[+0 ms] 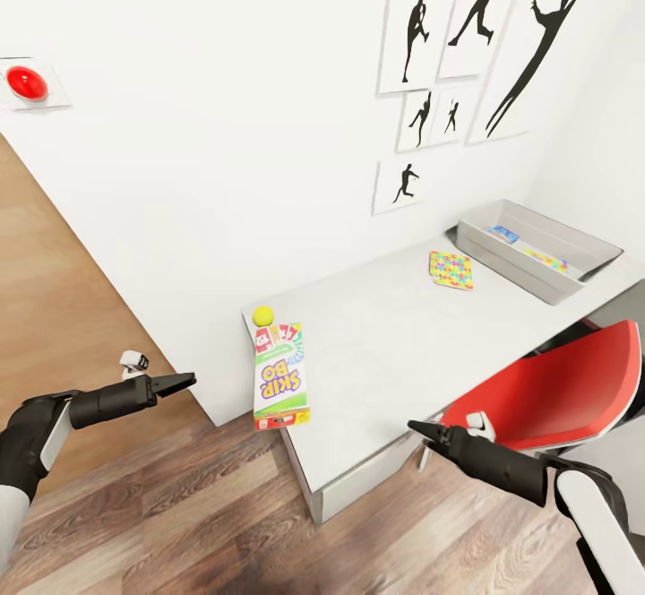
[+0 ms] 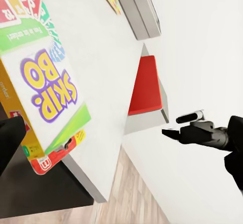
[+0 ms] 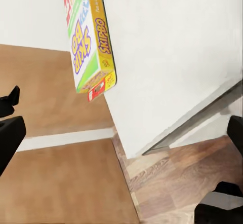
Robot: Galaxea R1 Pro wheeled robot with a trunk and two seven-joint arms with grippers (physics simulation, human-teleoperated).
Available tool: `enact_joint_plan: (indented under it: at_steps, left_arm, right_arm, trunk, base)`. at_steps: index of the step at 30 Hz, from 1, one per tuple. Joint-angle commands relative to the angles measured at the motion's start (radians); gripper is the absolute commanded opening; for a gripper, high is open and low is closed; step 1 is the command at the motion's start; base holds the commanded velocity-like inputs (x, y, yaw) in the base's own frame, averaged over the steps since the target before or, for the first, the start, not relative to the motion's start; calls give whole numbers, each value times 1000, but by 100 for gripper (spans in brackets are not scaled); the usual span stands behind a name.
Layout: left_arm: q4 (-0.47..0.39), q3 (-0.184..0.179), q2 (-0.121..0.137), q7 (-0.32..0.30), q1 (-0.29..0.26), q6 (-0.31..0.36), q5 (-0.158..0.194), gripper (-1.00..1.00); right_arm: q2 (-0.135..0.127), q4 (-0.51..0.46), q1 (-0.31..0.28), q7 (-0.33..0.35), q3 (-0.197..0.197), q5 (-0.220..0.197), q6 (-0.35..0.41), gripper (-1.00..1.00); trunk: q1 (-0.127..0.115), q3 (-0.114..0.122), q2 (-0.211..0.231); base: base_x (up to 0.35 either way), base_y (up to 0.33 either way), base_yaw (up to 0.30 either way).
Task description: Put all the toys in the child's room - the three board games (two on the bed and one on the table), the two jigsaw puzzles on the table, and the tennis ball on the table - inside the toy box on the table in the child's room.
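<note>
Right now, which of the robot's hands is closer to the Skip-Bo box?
The left hand, by a little. It hovers over the floor beside the Skip-Bo box at the table's corner. The right hand hangs off the table's front edge, farther along.

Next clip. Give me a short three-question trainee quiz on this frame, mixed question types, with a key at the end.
1. True or false: the Skip-Bo box hangs partly over the table edge.
2. What lies on the table right behind that box? A) tennis ball B) cup C) book
3. Fill in: the toy box sits at the table's far end, beside the ____ puzzle.

Key: 1 true; 2 A; 3 colourful.
</note>
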Motion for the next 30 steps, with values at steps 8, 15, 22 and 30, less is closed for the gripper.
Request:
enact_joint_plan:
  at_steps: [8, 15, 22, 30]
  left_arm:
    - [0, -1, -1, -2, -1, 11, 0, 100]
    - [0, -2, -4, -2, -1, 11, 0, 100]
    - [0, -3, -3, -3, -1, 11, 0, 100]
    - [0, -3, -4, -2, -1, 11, 0, 100]
  right_arm:
    - [-107, 51, 0, 3, 5, 3, 4, 100]
    - [-128, 74, 38, 2, 5, 4, 4, 100]
    - [-117, 255, 54, -93, 9, 38, 4, 100]
    - [31, 495, 55, -388, 6, 212, -102, 100]
  trunk:
    - [1, -2, -2]
    - [1, -2, -2]
    - [1, -2, -2]
    - [1, -2, -2]
  base:
    - [-1, 1, 0]
    - [0, 0, 0]
    - [0, 0, 0]
    - [0, 0, 0]
